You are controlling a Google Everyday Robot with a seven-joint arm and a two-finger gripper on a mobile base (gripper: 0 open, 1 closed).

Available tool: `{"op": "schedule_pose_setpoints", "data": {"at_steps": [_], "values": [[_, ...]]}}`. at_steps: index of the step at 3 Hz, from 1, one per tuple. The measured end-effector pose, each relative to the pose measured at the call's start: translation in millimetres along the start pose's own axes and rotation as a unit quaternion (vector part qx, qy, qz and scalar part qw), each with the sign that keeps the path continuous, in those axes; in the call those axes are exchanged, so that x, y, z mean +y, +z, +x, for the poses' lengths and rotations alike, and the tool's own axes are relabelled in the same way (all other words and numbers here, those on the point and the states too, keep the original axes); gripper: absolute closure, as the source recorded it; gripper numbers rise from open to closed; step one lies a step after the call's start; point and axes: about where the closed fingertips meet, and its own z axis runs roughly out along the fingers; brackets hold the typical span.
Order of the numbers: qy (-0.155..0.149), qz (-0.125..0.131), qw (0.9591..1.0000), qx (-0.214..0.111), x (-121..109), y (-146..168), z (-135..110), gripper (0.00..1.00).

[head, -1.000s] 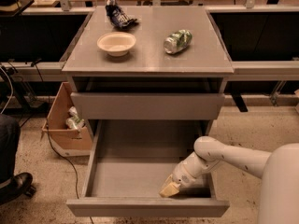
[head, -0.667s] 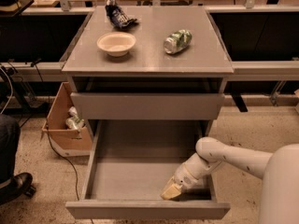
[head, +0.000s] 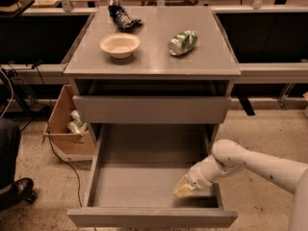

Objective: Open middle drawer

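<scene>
Moved a little to the right since a second ago: bent white robot arm [head: 250, 165], reaching in from the right of the view. Everything else unmoved.

Big grey metal cabinet with a flat top [head: 154, 57] in the middle of the floor.

Wide grey middle drawer with a plain flat front [head: 151, 218], pulled far out toward the camera, shallow grey tray inside in plain sight.

Taller-looking plain grey drawer front [head: 151, 109] above it, set much farther back.

Open brown cardboard box [head: 60, 114] on the floor, just beside the cabinet on the left of the view, small things inside.

Round cream bowl [head: 120, 44] on the cabinet top, left side.

Green and silver can [head: 183, 43] lying on its side, right of the bowl, apart from it.

Dark crumpled bag [head: 121, 17] behind the bowl, near the back edge.

Pale yellow-tipped gripper [head: 183, 189] at the end of the arm, down inside the middle drawer, near the right front corner, just behind the front. Open or closed: cannot tell. Nothing to be seen in it.
</scene>
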Motion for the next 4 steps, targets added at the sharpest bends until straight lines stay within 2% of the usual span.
{"op": "schedule_pose_setpoints", "data": {"at_steps": [1, 2, 3, 4], "values": [[-0.029, 0.073, 0.9969, 0.003, -17.9, -43.3, -11.6, 1.0], [-0.066, 0.157, 0.985, 0.027, -32.6, -112.1, -34.4, 1.0], [-0.101, 0.237, 0.9646, 0.058, -43.3, -197.4, -61.7, 1.0], [-0.097, 0.225, 0.9679, 0.055, -42.0, -184.3, -58.6, 1.0]]}}
